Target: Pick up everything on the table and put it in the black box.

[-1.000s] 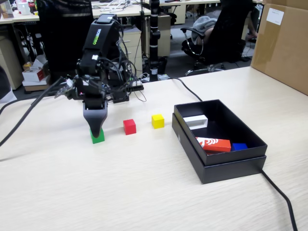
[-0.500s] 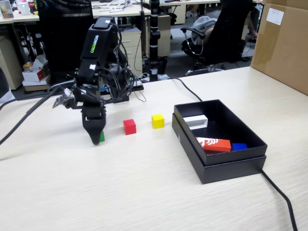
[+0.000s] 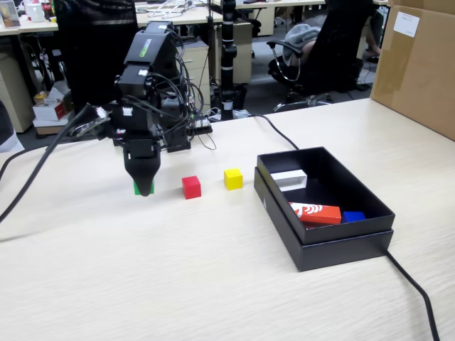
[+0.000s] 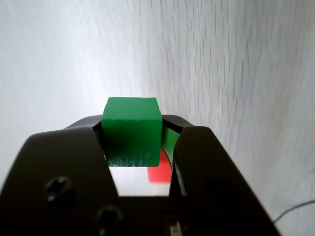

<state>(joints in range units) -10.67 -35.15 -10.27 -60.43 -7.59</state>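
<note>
Hand [image 3: 143, 189] clenched on green cube [image 4: 132, 132], cube raised clear of table [image 3: 178, 277], hanging between jaws. Grip sits near cube's lower half in wrist view; shallow hold could let it twist or slip out in transit. Right of hand: red cube [image 3: 191, 187], then yellow cube [image 3: 233, 178], both on table; low swing could clip them. Farther right, black box [image 3: 334, 241]: short release risks striking near rim.

My Koch arm [image 3: 148, 85] is black throughout, a blocky stack of servo housings with green lettering on its upper link. Loose black cables loop around its joints, and a thick black cable trails off to the left. Its gripper [image 4: 133, 142] has broad matte-black jaws fastened with dark cross-head screws.
</note>
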